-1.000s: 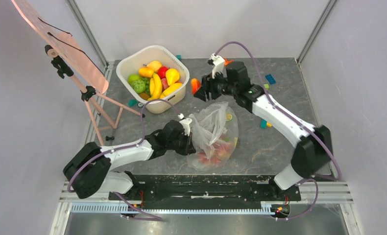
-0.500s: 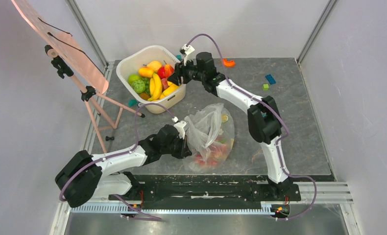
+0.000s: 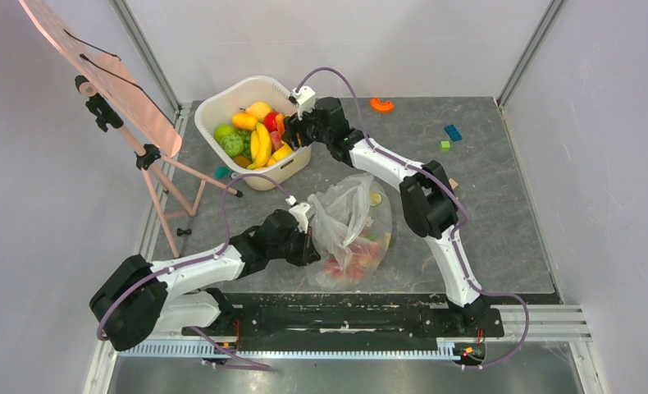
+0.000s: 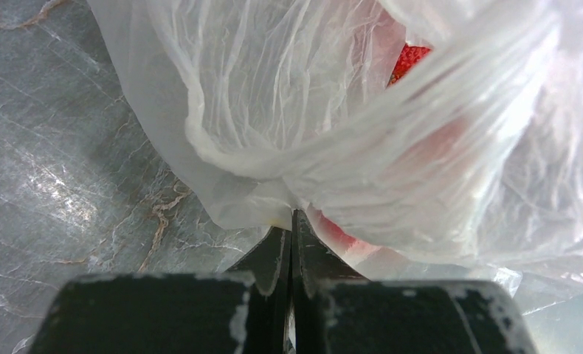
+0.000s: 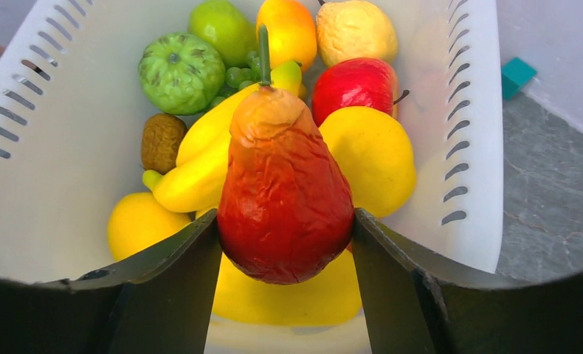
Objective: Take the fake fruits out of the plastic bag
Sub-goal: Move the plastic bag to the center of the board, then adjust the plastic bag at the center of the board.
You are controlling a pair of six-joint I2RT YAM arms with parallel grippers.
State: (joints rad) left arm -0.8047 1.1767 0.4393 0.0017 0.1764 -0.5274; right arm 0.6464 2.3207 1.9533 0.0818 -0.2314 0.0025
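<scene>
The left gripper (image 4: 292,217) is clenched tight on a gathered fold of the clear plastic bag (image 4: 296,110), its two black fingers pressed together with the thin film pinched between them. In the overhead view that bag (image 3: 349,217) lies crumpled on the grey marbled table (image 3: 485,180), just in front of the arm bases, with the left gripper (image 3: 308,238) at its left edge. The fake fruits (image 3: 353,258) left in it show as a red and pink heap at the near end, and the left wrist camera catches a patch of red fruit (image 4: 406,59) through the film. The right arm reaches far across to the white slotted tub (image 3: 222,97) at the back left. There the right gripper (image 5: 285,221) grasps a red-orange pear (image 5: 285,184), stem up, a finger touching each side, above the tub's contents: a yellow banana bunch (image 5: 200,169), a green bumpy fruit (image 5: 181,71), a red apple (image 5: 355,85) and several yellow fruits. On the table behind the bag lie an orange ring piece (image 3: 381,104) and a blue block (image 3: 453,132), well apart from it
</scene>
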